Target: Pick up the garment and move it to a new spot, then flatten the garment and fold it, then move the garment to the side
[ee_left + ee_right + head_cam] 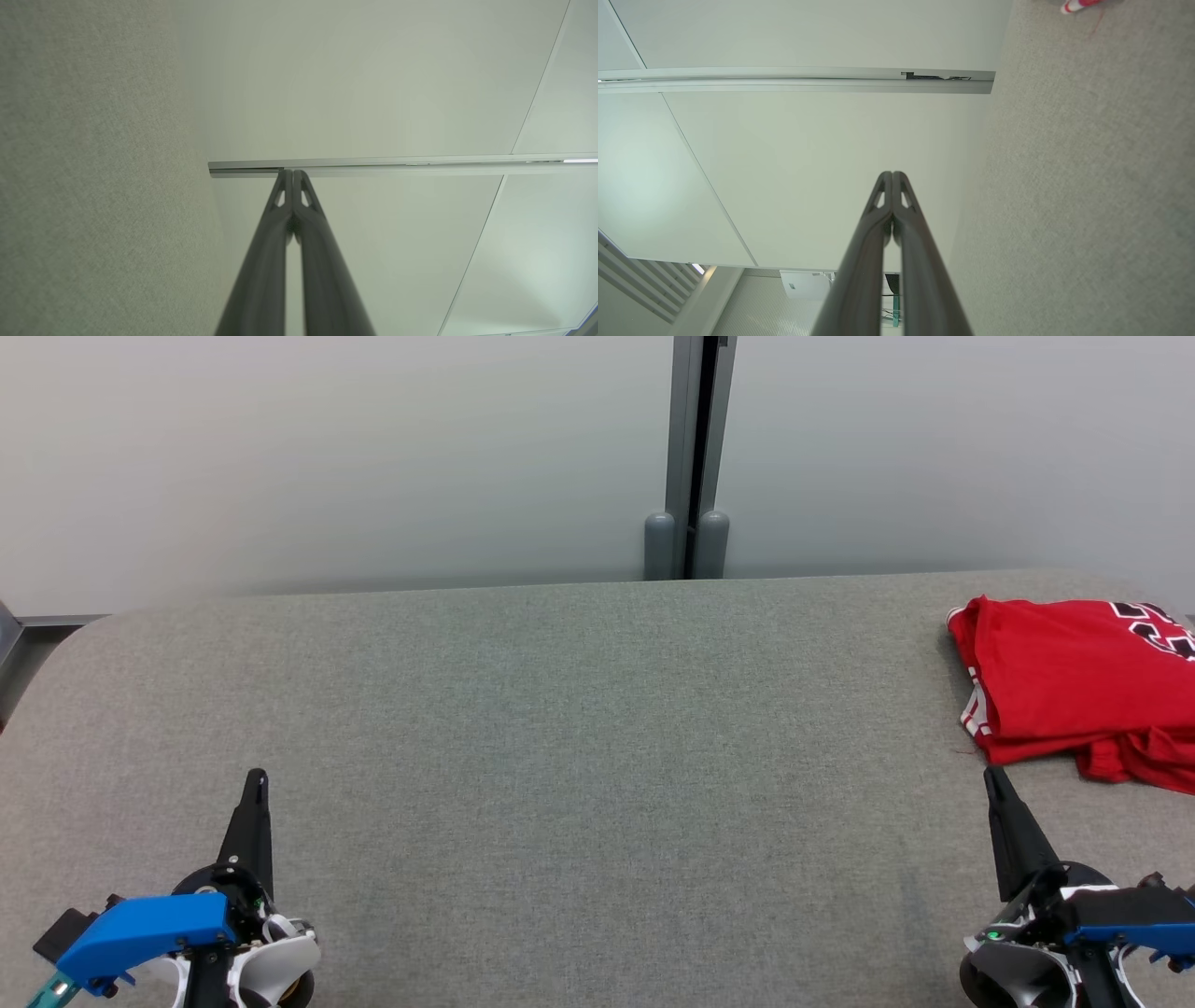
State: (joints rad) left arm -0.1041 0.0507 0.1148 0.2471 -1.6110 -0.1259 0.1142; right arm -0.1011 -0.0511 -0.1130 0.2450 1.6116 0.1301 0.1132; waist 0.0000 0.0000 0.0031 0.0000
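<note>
The garment [1064,691], a red shirt, lies folded at the right edge of the head view, on the far right of the grey table [560,709]; the frame cuts off its right part, so its full length cannot be told; what shows is wider than deep, the long axis running left to right across the frame; a rounded fold with white-striped trim faces left, black-and-white print sits at its upper right, and a looser, rumpled edge lies toward the lower right

The left gripper [255,777] stands at the lower left of that view, fingers pointing up the frame, well apart from the garment; the right gripper [990,775] stands at the lower right, its tip just below the garment's near edge, close to it but with a strip of table between; both are clenched and empty

The wrist views make the closure plain: the left gripper [293,173] and the right gripper [893,174] each have their fingers meeting at the tips, nothing between them; the right wrist view catches a red-and-white sliver of the garment [1078,4] at its top edge, toward the right, above table; the left wrist view has table down its left side and pale wall [373,84] beyond; the grey post [689,457], upright at the head view's upper centre, lies crosswise in both wrist views
</note>
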